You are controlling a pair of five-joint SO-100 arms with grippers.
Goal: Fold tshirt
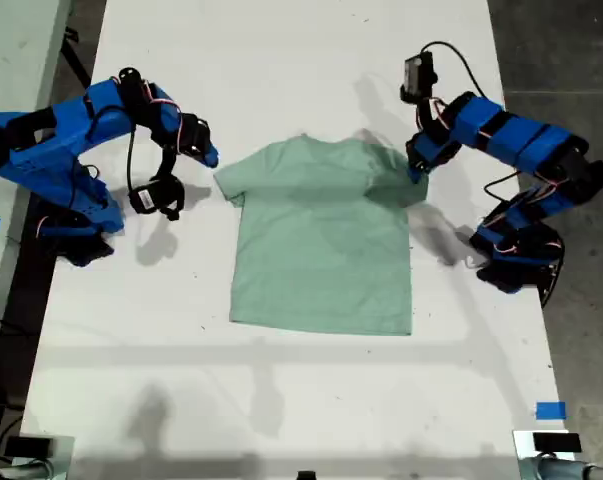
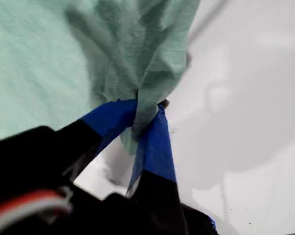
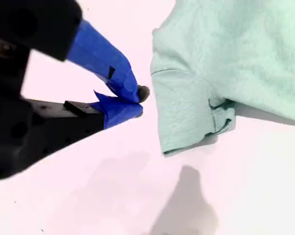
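At ext view's right, 1st gripper (image 1: pixel 415 168) pinching tshirt (image 1: pixel 321 240) sleeve

Our 2 blue arms reach in from opposite sides. My first gripper (image 2: pixel 146 115), at the exterior view's right (image 1: pixel 417 168), has its jaws pinched tight on a bunch of the tshirt (image 1: pixel 326 235) sleeve. My second gripper (image 3: pixel 135 101), at the exterior view's left (image 1: pixel 209 155), hangs just beside the other sleeve with its tips together, holding nothing.
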